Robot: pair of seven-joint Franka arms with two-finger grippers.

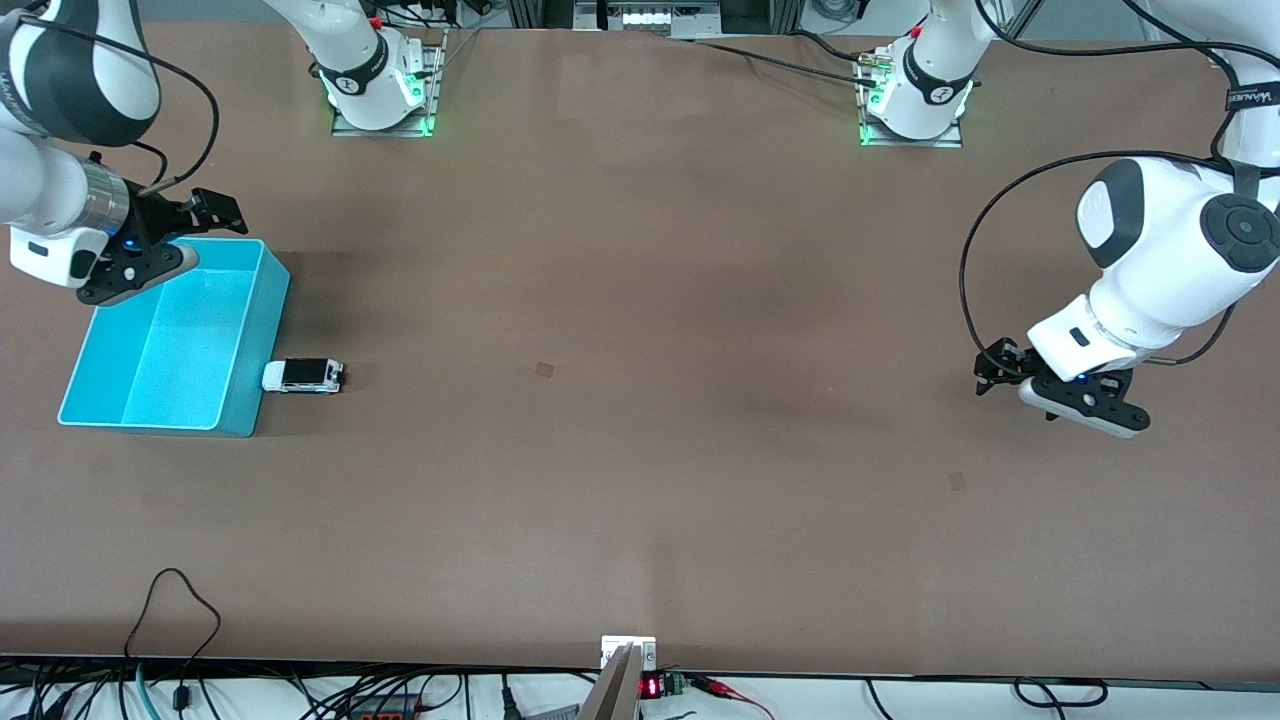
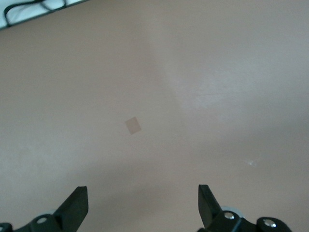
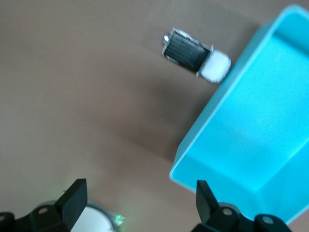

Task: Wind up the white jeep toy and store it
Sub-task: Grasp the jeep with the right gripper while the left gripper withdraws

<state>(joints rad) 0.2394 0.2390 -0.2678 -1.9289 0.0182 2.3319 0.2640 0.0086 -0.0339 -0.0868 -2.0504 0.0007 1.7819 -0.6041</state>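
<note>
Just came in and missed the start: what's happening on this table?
Nothing is being handled yet. The white jeep toy sits on the table, its nose against the outer wall of the turquoise bin, which holds nothing. The right gripper hangs open above the bin's corner that lies farthest from the front camera. The left gripper waits open over bare table at the left arm's end.

A robotics lab is seen here. Two arm bases [image 1: 378,85] are bolted to a brown table [image 1: 640,400]. Cables [image 1: 300,690] are strung along its six o'clock edge.
</note>
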